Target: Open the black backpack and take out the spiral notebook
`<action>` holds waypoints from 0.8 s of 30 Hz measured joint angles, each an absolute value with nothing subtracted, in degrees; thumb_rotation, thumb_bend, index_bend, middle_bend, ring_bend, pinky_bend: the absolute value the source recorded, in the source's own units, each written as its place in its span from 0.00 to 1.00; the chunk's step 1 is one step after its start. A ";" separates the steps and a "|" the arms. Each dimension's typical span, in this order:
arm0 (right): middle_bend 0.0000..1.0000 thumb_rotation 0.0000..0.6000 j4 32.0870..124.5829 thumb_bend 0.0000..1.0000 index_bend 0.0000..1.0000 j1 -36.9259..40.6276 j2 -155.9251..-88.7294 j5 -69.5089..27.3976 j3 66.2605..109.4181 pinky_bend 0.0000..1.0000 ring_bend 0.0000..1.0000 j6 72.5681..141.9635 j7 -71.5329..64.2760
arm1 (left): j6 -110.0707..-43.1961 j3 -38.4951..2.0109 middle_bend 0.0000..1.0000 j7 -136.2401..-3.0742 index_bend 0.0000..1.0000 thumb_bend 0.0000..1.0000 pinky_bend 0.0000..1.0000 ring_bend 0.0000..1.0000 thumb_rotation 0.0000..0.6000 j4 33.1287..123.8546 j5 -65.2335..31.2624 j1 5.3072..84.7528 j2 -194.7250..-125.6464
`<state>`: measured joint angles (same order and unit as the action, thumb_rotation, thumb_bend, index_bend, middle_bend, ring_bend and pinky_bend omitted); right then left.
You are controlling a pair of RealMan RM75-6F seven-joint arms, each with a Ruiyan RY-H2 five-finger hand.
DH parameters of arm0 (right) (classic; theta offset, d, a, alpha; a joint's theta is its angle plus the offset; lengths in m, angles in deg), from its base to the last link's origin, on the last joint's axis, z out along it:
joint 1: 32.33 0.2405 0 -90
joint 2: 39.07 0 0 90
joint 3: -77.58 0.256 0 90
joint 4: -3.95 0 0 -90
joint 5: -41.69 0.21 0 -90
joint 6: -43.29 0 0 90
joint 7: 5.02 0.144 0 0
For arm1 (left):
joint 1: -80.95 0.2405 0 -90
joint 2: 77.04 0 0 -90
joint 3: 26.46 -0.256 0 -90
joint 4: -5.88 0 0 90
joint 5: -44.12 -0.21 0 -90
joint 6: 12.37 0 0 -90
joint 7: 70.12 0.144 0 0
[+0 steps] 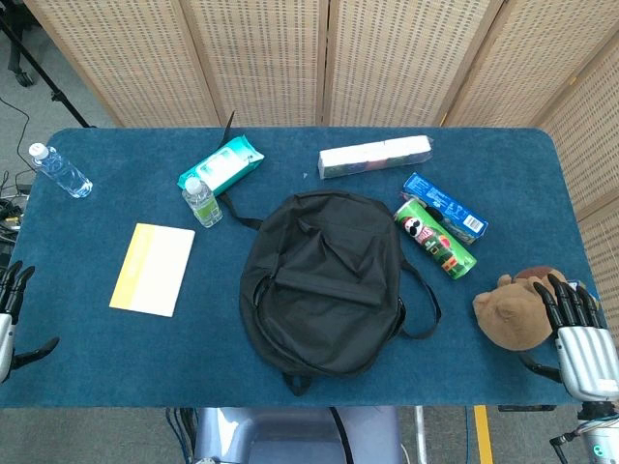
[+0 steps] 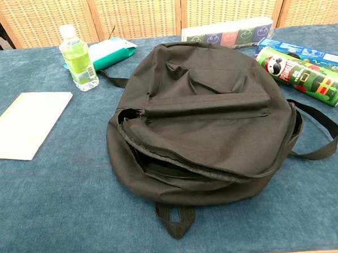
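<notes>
The black backpack (image 1: 324, 280) lies flat in the middle of the blue table, also filling the chest view (image 2: 208, 124). Its main zipper gapes open along the near edge (image 2: 171, 163), and the inside is dark. A yellow and white notebook (image 1: 153, 269) lies on the table left of the bag (image 2: 24, 124); I cannot see a spiral on it. My left hand (image 1: 10, 319) sits open at the table's left edge, far from the bag. My right hand (image 1: 580, 338) is open at the right front corner, beside a brown plush toy (image 1: 513, 309).
A small green-drink bottle (image 1: 201, 202) and a teal wipes pack (image 1: 221, 164) stand behind the bag on the left. A tissue pack (image 1: 375, 157), a blue box (image 1: 445, 208) and a green chips can (image 1: 435, 237) lie to the right. A water bottle (image 1: 60, 171) sits far left.
</notes>
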<state>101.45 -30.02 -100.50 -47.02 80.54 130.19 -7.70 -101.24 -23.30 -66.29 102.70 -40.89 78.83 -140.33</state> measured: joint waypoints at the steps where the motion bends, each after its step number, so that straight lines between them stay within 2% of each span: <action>1: 0.00 1.00 101.43 0.00 0.05 -29.91 -100.51 -47.63 80.31 0.00 0.00 130.08 -7.51 | -101.26 -23.29 0.00 -66.40 0.00 0.05 0.06 0.00 1.00 102.73 -40.85 78.86 -140.30; 8: 0.00 1.00 100.05 0.00 0.13 -27.76 -100.69 -56.28 77.89 0.00 0.00 128.85 -3.58 | -101.39 -22.86 0.00 -67.44 0.00 0.05 0.06 0.00 1.00 102.55 -39.77 79.11 -139.99; 14: 0.00 1.00 99.19 0.00 0.16 -22.65 -99.81 -66.55 75.56 0.00 0.00 126.85 4.98 | -100.49 -22.56 0.00 -67.13 0.00 0.05 0.06 0.00 1.00 102.61 -39.25 78.62 -139.97; 18: 0.00 1.00 100.61 0.00 0.17 -17.08 -99.20 -72.15 74.31 0.00 0.00 123.03 8.51 | -100.03 -22.38 0.00 -67.21 0.00 0.05 0.06 0.00 1.00 102.53 -38.46 78.51 -139.98; 24: 0.00 1.00 105.47 0.00 0.17 -13.00 -99.82 -74.08 73.82 0.00 0.00 116.77 6.92 | -99.90 -22.05 0.00 -68.22 0.00 0.05 0.06 0.00 1.00 102.51 -37.97 78.49 -139.66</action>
<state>105.47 -13.00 -99.82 -74.08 73.82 116.77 6.92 -99.90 -22.05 -68.22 102.51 -37.97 78.49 -139.66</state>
